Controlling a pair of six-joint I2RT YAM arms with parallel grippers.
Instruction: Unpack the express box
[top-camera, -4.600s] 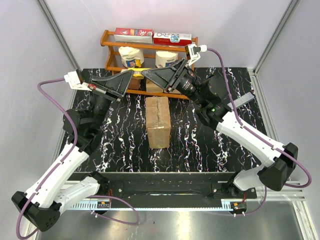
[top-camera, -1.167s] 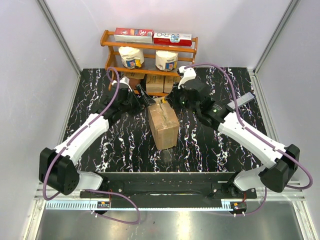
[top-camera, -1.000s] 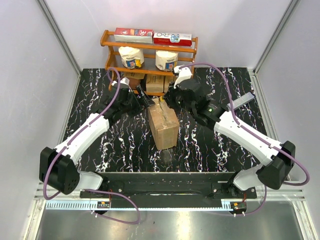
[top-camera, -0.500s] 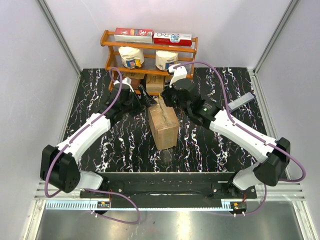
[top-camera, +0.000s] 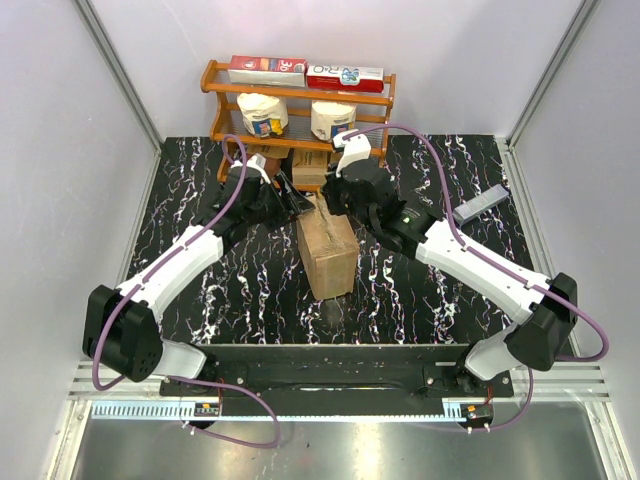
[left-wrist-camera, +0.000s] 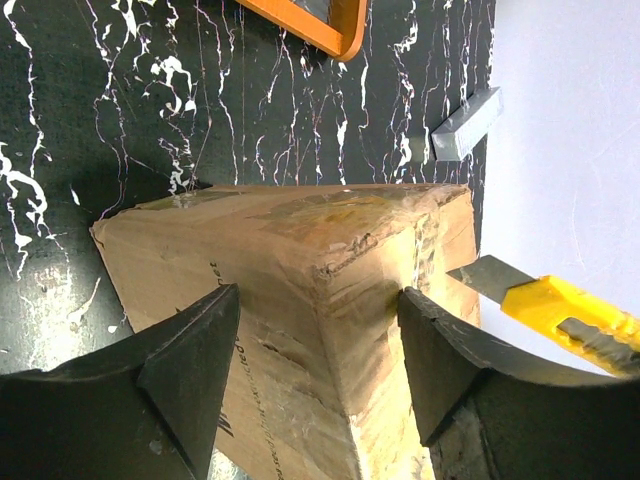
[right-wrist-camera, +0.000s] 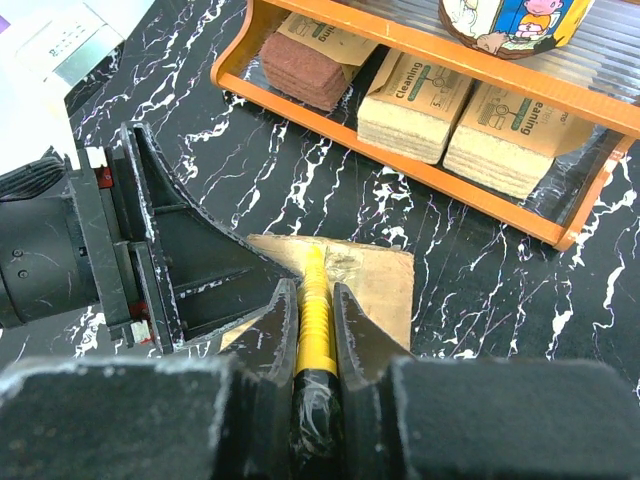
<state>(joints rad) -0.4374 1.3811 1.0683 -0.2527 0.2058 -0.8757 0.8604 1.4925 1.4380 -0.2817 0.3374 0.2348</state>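
The shelved sponge pack (right-wrist-camera: 415, 95) reads "Cleaning".

My table top (top-camera: 250, 300) is black with white marble veins, matte under soft, even light. Plain pale walls close it in on the left (top-camera: 60, 200), back (top-camera: 450, 60) and right (top-camera: 600, 200), with slanting aluminium posts (top-camera: 118, 75) in the far corners. Against the back wall stands my orange wooden rack (top-camera: 300, 94): two cartons on top, two printed tubs below, small brown cartons at the bottom (their lettering is too small to read from above). A grey bar (top-camera: 478, 205) lies near the right edge. A steel sheet (top-camera: 330, 450) along the front catches a dull glare.
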